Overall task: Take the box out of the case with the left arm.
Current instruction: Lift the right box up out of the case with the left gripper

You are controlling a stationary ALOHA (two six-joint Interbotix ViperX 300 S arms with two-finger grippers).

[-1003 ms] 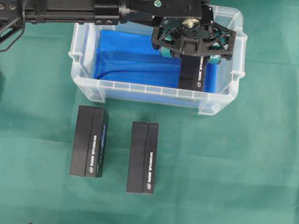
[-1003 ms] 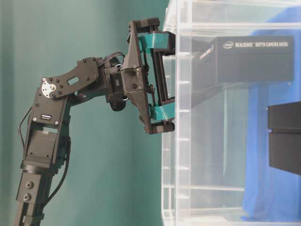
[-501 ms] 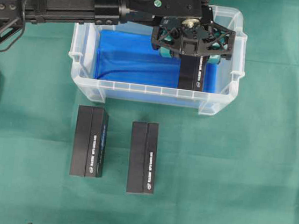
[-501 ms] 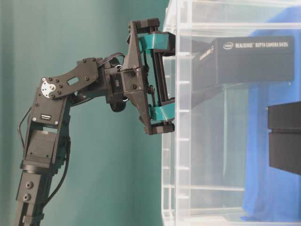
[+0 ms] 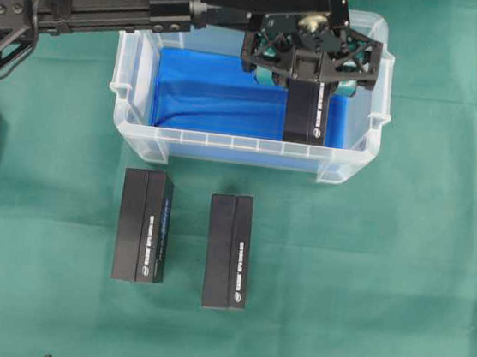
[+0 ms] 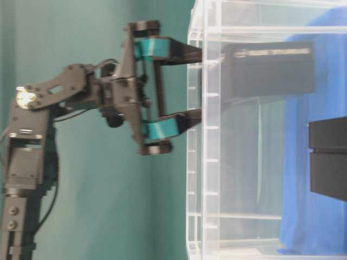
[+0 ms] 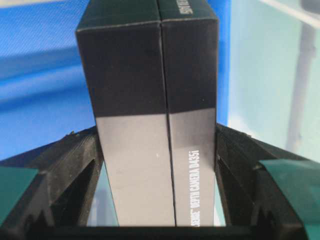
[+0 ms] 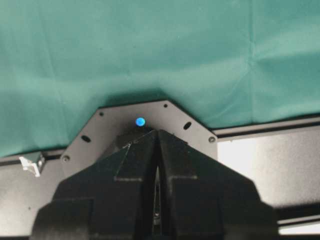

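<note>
My left gripper [image 5: 309, 73] pinches box [image 5: 306, 110] by both long sides, upper right of case [image 5: 225, 147]; box hangs above blue liner, ready to clear rim
</note>
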